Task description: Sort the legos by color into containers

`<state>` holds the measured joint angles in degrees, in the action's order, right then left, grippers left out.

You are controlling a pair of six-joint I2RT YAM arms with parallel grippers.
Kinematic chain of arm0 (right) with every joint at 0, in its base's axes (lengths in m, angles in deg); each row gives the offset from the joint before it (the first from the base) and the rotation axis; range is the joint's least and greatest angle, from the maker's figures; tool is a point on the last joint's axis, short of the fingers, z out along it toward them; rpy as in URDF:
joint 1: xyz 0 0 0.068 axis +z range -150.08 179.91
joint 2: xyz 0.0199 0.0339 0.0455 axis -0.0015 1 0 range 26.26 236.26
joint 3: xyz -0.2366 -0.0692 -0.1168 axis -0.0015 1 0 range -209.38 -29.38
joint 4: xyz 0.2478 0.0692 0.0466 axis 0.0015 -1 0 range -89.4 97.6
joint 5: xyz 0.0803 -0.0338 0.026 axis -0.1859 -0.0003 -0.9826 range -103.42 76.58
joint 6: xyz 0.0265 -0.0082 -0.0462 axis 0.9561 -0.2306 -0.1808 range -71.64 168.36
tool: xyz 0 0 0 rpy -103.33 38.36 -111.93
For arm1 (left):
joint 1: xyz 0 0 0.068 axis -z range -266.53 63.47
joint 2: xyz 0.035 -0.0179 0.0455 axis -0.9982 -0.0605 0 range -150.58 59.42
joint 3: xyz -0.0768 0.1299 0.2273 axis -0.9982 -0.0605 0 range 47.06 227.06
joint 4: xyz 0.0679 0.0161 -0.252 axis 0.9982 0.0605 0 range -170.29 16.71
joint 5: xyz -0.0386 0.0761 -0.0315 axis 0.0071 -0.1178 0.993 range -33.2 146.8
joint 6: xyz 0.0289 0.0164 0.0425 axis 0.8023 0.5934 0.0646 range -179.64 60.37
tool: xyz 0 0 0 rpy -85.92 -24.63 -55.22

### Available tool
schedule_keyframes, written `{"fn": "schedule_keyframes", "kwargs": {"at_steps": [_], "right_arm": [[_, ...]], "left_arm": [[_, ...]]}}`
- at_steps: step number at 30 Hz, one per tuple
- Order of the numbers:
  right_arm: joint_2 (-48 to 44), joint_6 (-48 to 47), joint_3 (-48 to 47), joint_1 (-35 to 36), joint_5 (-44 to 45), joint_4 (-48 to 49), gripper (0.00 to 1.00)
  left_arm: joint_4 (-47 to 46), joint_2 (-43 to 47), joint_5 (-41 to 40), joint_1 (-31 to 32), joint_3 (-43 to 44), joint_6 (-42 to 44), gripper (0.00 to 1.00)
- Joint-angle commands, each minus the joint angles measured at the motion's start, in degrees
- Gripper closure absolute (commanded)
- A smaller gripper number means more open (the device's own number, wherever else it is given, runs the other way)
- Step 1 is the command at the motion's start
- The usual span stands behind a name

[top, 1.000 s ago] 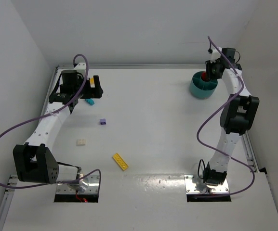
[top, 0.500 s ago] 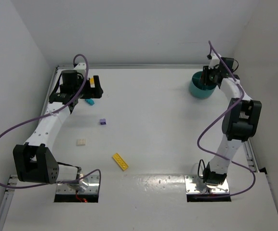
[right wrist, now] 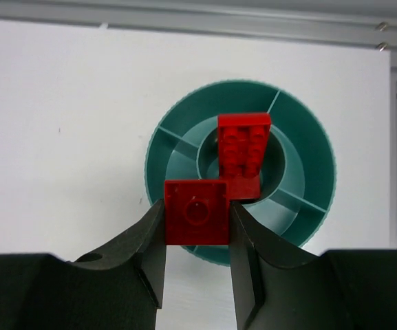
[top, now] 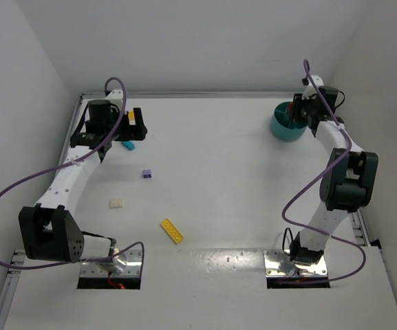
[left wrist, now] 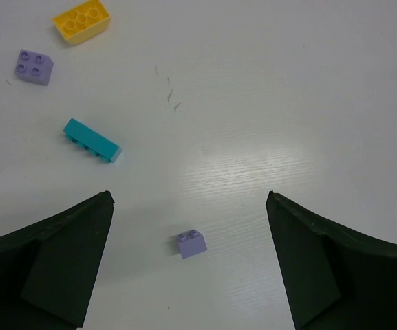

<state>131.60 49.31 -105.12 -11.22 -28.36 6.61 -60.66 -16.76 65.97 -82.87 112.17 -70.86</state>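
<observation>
Right gripper (right wrist: 197, 210) clenched on a small square red plastic brick (right wrist: 197, 214), held over the near rim of the round teal plastic divided dish (right wrist: 177, 124). A flat red plate (right wrist: 243, 148) leans in the centre well, long axis pointing away from the gripper. That well lies just ahead of the held brick; judge you need a short advance before releasing. Left gripper (left wrist: 190, 206) spread wide, empty, over a tiny purple cube (left wrist: 192, 243)

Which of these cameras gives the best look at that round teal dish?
The right wrist view: it looks at a slant into the teal dish, showing its dividers and a red plate inside. The top external view shows the dish small, partly hidden by the right arm. The left wrist view does not show it.
</observation>
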Motion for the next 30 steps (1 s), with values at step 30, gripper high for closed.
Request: {"fn": "schedule_keyframes", "kwargs": {"at_steps": [30], "right_arm": [[3.12,1.77,1.30,-0.29,4.74,15.32,0.88]], "left_arm": [[-1.53,-0.11,0.32,-0.41,1.78,-0.55,0.00]]}}
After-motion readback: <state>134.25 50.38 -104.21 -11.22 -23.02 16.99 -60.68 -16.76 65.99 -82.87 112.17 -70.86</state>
